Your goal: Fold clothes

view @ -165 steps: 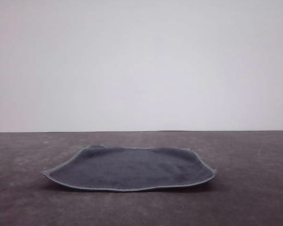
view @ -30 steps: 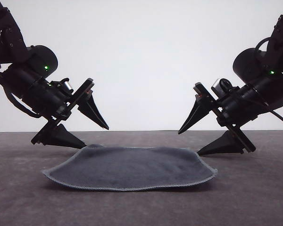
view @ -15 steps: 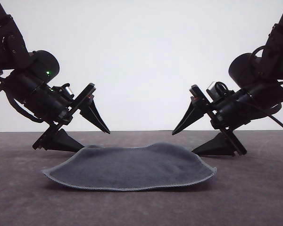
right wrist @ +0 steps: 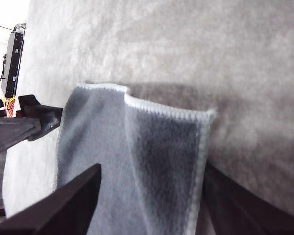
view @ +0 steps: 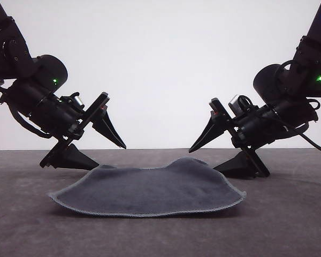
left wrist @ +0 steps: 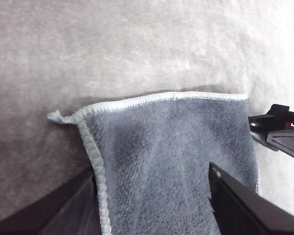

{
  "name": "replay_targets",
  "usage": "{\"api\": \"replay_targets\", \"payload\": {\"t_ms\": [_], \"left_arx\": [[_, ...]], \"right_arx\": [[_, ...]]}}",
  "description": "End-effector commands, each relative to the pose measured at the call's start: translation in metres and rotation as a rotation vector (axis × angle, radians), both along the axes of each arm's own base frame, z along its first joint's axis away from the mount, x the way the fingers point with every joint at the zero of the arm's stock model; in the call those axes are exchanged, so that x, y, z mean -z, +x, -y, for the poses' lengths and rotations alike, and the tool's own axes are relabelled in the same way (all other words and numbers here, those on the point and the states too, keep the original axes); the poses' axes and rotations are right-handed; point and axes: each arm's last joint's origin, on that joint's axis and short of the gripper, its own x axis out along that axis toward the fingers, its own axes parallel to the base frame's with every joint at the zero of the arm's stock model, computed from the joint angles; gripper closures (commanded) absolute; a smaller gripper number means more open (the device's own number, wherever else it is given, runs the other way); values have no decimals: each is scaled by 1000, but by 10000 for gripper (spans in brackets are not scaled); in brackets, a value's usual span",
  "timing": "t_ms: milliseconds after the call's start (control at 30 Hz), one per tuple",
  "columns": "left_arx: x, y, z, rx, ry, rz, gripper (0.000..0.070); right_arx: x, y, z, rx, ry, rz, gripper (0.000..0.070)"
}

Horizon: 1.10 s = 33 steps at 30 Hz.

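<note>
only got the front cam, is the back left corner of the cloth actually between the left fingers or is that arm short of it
Observer: In the left wrist view, the cloth lies between the open fingers of the left end effector. Its stitched side edge runs just inside one finger.
Operator: corner flat?
Observer: No. The corner tip is curled into a small point, ahead of the fingertips.
Operator: and the right side
Observer: In the right wrist view, the right end effector is open astride its own corner, and the far edge steps where the cloth humps up.
</note>
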Motion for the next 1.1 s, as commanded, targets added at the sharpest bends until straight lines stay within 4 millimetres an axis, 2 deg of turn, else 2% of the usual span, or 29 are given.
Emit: {"api": "replay_targets", "payload": {"t_ms": [0, 67, 200, 233, 267, 367, 667, 833, 1067], "left_arx": [[3, 5, 3, -1, 7, 4, 269], [3, 5, 3, -4, 12, 7, 313], [3, 5, 3, -2, 14, 8, 632], [3, 5, 3, -2, 14, 9, 684], [3, 5, 3, -2, 14, 9, 698], [3, 5, 3, -3, 15, 9, 700], [3, 7, -2, -9, 16, 21, 700], [-3, 6, -3, 4, 21, 45, 700], [-25, -2, -5, 38, 41, 99, 700]], "right_arx": [[20, 1, 0, 23, -28, -53, 367], [19, 2, 1, 26, -27, -51, 460], [19, 2, 1, 26, -27, -51, 575], [19, 2, 1, 26, -27, -51, 604], [19, 2, 1, 26, -27, -51, 635], [19, 2, 1, 26, -27, -50, 697], [13, 1, 2, 4, -10, -31, 697], [-5, -1, 2, -15, -24, 34, 698], [-32, -11, 5, -34, -77, 93, 697]]}}
